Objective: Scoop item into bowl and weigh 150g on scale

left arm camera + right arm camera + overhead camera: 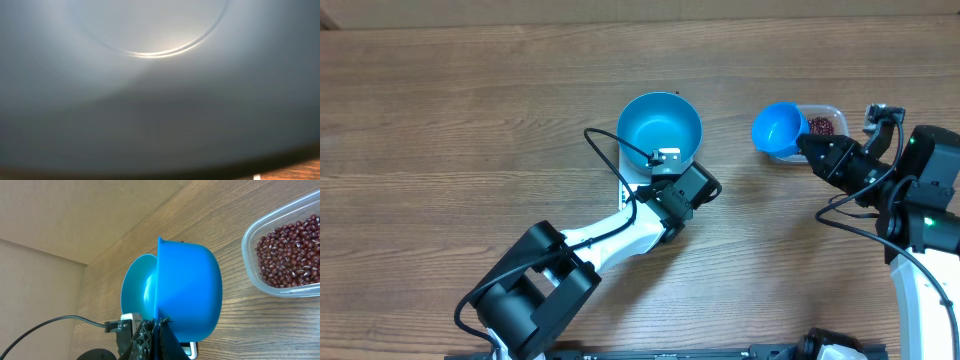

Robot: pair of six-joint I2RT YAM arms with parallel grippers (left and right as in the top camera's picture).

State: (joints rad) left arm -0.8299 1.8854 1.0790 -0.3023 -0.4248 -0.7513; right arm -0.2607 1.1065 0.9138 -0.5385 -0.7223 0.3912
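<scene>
My right jaws are shut tight on the rim of the small blue cup (187,292), which I hold turned on its side with its open mouth facing away from the tub. From overhead the cup (777,128) shows only bare blue inside. It hangs just beside the left end of the clear plastic tub (833,110). The red beans (290,250) lie in a loose heap in that tub (248,267), on the far right part of the counter (470,120); overhead they are a small dark patch (820,126). The blue bowl (660,128) sits on the white scale (628,182) near the middle of the counter, well apart from the tub, with nothing in it. Most of the scale is hidden under the bowl and my left arm (620,228). My left jaws are closed right at the bowl's near rim. I cannot tell whether the rim is pinched between them, because my left wrist view is filled with the bowl's (160,90) smooth grey-blue wall, blurred and very close. Only a sliver of wood shows at the bottom corner.
</scene>
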